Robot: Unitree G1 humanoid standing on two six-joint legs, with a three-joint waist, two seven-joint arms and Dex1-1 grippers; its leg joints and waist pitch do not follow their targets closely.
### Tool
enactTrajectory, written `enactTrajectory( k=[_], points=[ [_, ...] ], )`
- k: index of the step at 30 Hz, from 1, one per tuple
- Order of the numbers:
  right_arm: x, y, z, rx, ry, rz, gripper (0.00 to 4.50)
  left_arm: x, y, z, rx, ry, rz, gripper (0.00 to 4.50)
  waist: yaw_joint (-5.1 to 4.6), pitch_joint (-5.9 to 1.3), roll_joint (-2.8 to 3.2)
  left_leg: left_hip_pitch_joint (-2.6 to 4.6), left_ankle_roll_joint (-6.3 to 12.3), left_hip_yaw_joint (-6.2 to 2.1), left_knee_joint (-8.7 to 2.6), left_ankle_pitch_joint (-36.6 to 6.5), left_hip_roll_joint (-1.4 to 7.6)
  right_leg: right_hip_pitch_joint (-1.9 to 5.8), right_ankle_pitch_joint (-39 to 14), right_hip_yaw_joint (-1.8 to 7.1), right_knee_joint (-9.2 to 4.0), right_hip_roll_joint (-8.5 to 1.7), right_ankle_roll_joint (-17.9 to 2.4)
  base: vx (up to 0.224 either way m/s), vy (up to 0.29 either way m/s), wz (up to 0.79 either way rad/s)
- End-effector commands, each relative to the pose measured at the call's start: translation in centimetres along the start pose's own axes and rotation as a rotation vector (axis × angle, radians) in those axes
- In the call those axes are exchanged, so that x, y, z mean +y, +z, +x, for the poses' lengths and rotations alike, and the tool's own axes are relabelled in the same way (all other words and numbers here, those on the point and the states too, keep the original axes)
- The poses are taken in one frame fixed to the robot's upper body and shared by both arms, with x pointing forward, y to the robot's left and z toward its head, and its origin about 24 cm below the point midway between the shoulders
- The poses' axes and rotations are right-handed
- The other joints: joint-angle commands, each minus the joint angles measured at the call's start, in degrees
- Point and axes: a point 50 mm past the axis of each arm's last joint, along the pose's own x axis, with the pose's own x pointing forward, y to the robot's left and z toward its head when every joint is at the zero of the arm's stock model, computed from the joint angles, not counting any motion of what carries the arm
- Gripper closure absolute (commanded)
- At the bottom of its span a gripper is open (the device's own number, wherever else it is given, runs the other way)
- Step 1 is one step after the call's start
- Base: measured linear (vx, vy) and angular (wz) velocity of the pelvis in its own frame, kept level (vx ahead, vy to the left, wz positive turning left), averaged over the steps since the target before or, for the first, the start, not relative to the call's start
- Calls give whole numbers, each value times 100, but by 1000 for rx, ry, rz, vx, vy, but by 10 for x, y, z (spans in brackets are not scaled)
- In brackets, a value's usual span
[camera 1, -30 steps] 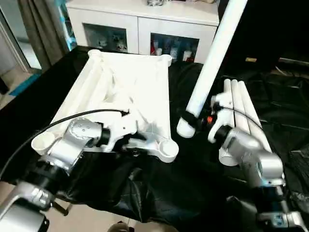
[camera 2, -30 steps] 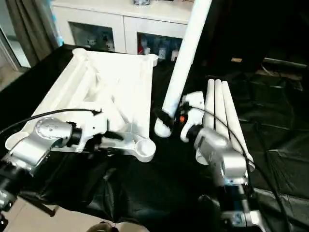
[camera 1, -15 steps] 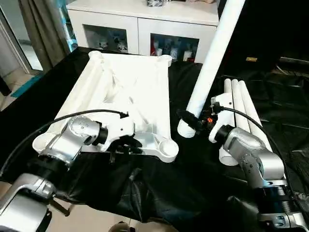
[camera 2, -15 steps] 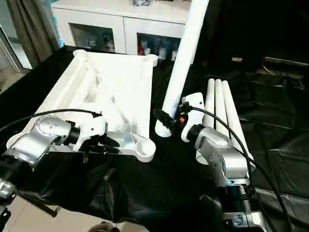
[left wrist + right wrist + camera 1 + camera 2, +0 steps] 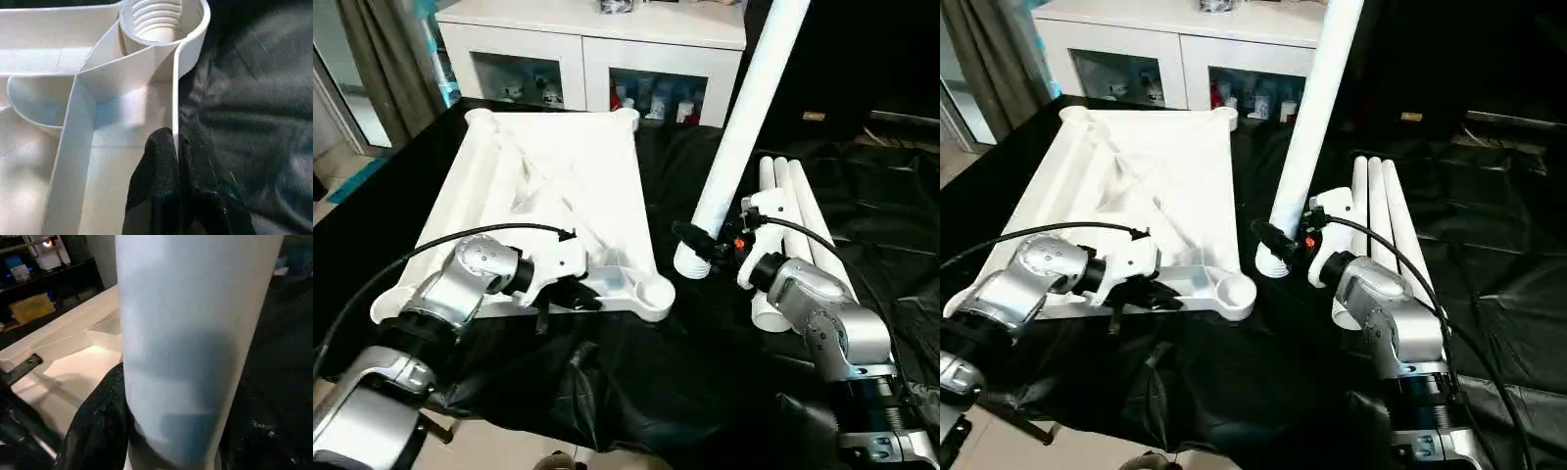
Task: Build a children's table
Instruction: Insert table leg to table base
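So far no leg is fitted: my left gripper (image 5: 175, 147) pinches the upturned table top's (image 5: 548, 186) rim at centre-left, my right gripper (image 5: 703, 245) clamps one leg (image 5: 744, 127) upright mid-frame, and three spare legs (image 5: 793, 215) lie at right.

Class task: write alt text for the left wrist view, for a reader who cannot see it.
Two black fingers pinch the thin white plastic rim of the upturned table top, just below a round threaded corner socket. Crumpled black cloth lies beside the rim.
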Motion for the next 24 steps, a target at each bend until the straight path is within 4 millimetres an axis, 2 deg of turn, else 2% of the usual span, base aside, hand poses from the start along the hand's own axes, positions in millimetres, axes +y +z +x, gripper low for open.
enactTrajectory(
  k=[1, 3, 4, 5, 7, 9, 14, 17, 24],
  points=[
    [3, 8, 1, -6, 39, -18, 259, 4, 11, 0, -53, 59, 7, 450, 8, -444, 18, 100, -96, -273, -457, -1053, 492, 308, -1444, 435, -448, -711, -981, 0, 0, 0],
    [4, 8, 3, 7, 59, -23, 259, 4, 12, 6, -44, 87, 18, 450, 15, -446, 15, 83, -27, -266, -441, -921, 482, 311, -1335, 434, -432, -710, -1000, 0, 0, 0],
    [4, 10, 6, 7, 62, -24, 259, 4, 13, 11, -39, 103, 38, 450, 11, -451, -16, 78, 21, -259, -436, -854, 477, 315, -1291, 433, -433, -706, -998, 0, 0, 0],
    [4, 10, 7, 7, 62, -24, 259, 4, 13, 12, -39, 105, 41, 450, 15, -449, -6, 72, 35, -264, -432, -831, 475, 315, -1303, 432, -430, -711, -999, 0, 0, 0],
    [7, 12, 12, 5, 72, -24, 259, 3, 16, 18, -43, 111, 37, 450, -4, -444, -56, 70, 83, -250, -428, -764, 467, 311, -1439, 430, -445, -706, -937, 0, 0, 0],
    [11, 11, 16, 10, 88, -20, 259, 2, 17, 22, -49, 120, 23, 450, 1, -443, -26, 79, 97, -253, -427, -754, 474, 295, -1515, 430, -457, -708, -910, 0, 0, 0],
    [19, 0, 23, 75, 121, -39, 259, 4, 16, 28, -43, 180, 18, 450, 0, -436, -49, 75, 75, -256, -438, -801, 477, 289, -1583, 428, -466, -710, -864, 0, 0, 0],
    [19, -4, 26, 100, 121, -51, 259, 6, 15, 27, -42, 194, 11, 450, 2, -433, -35, 80, 48, -263, -442, -849, 475, 286, -1648, 430, -475, -708, -834, 0, 0, 0],
    [14, -2, 28, 89, 104, -66, 259, 4, 13, 24, -55, 177, 4, 450, -9, -429, -41, 79, 45, -259, -443, -861, 471, 292, -1683, 437, -482, -720, -835, 0, 0, 0]
  ],
)
